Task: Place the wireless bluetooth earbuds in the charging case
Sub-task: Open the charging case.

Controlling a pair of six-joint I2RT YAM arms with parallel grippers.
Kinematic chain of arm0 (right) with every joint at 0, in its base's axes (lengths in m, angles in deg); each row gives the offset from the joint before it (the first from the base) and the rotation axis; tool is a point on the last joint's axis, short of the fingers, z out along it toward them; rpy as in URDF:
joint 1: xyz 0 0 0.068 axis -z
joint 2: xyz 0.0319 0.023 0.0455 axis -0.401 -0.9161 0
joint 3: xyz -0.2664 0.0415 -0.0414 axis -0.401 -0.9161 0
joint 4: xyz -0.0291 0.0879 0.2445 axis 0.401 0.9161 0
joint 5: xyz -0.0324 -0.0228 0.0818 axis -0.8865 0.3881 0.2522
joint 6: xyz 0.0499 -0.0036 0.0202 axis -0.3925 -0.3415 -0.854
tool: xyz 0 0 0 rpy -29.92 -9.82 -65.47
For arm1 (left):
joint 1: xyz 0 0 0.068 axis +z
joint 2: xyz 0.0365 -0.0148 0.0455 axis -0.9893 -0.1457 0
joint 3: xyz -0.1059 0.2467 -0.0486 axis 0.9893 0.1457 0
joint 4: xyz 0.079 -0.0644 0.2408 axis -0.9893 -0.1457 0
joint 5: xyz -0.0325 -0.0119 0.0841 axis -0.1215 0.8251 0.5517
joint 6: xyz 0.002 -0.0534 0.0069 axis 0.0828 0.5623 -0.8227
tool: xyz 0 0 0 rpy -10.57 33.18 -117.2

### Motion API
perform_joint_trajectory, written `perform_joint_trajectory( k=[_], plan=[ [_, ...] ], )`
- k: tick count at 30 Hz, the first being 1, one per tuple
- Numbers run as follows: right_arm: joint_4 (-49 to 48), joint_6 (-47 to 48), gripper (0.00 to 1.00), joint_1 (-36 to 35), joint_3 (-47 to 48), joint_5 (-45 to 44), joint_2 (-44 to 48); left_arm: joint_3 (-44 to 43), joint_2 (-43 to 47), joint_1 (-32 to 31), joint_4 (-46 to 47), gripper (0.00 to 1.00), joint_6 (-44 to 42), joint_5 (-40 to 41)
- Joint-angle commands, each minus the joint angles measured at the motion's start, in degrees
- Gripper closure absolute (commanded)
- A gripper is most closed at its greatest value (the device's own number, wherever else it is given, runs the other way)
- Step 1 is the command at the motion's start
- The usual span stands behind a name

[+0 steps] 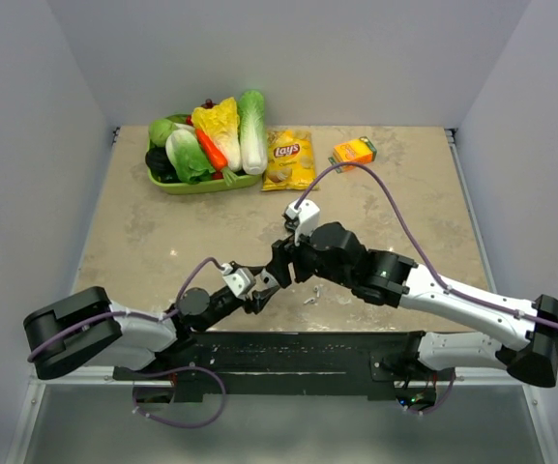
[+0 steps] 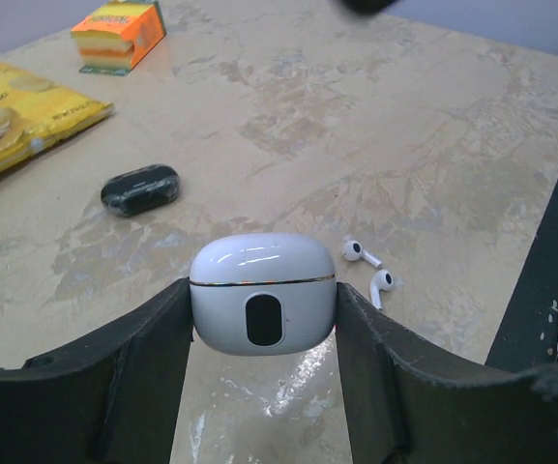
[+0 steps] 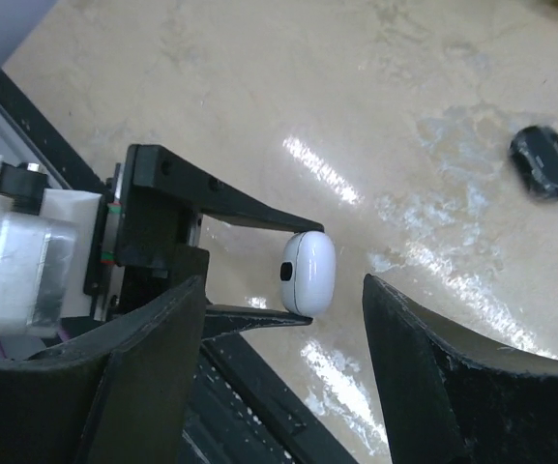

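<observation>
Between the left fingers (image 2: 143,367): white charging case (image 2: 263,304), clamped by its two ends, long axis crosswise, lid closed.
Loose on the counter (image 2: 356,116): two white stemmed earbuds (image 2: 361,254), close together, at 3 o'clock from the case, stems pointing different ways.
Other arm: right fingers (image 3: 433,358) spread wide, empty, flanking the case without touching.
Free for the pickup: right arm, I'd judge.

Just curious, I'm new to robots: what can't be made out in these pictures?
- Inside of the case: lid shut, both wrist views.
- The earbuds: just small white shapes in the top view, outside the right wrist view.
- What the black oval is: small, featureless, wrist views.
</observation>
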Motion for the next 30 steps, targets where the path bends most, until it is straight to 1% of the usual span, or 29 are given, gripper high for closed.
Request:
perform_joint_trajectory(
  k=[1, 3, 11, 16, 21, 22, 24, 30],
  plan=[
    [-0.02, 0.49, 0.31, 0.12, -0.34, 4.94, -0.66, 2.05, 1.95, -1.70, 26.52, 1.00, -7.11, -3.90],
    [-0.12, 0.40, 0.31, 0.03, -0.26, 4.85, -1.45, 1.25, 4.41, -2.32, 23.28, 1.00, -8.70, -5.66],
    [-0.38, 1.11, 0.33, 0.03, 0.01, 4.59, -4.96, -0.51, 12.41, -2.85, 16.41, 1.00, -10.37, -7.69],
    [-0.29, 0.93, 0.33, 0.12, 0.01, 3.36, -5.32, 0.37, 13.56, -3.64, 15.87, 1.00, -10.72, -6.81],
    [-0.20, 0.32, 0.34, 0.21, -0.25, 0.29, -3.30, 0.98, 14.09, -4.17, 15.43, 1.00, -11.25, -6.72],
    [-0.20, 0.32, 0.34, 0.21, -0.26, -0.07, -2.95, 0.99, 14.00, -4.25, 15.35, 1.00, -11.16, -5.16],
    [-0.03, 0.14, 0.34, 0.21, -0.26, -0.86, -1.98, 0.99, 14.18, -4.34, 15.08, 1.00, -11.25, -4.97],
    [0.06, -0.12, 0.34, 0.21, -0.87, -1.30, -0.66, 0.81, 14.18, -4.52, 14.73, 1.00, -11.51, -4.26]
  ],
)
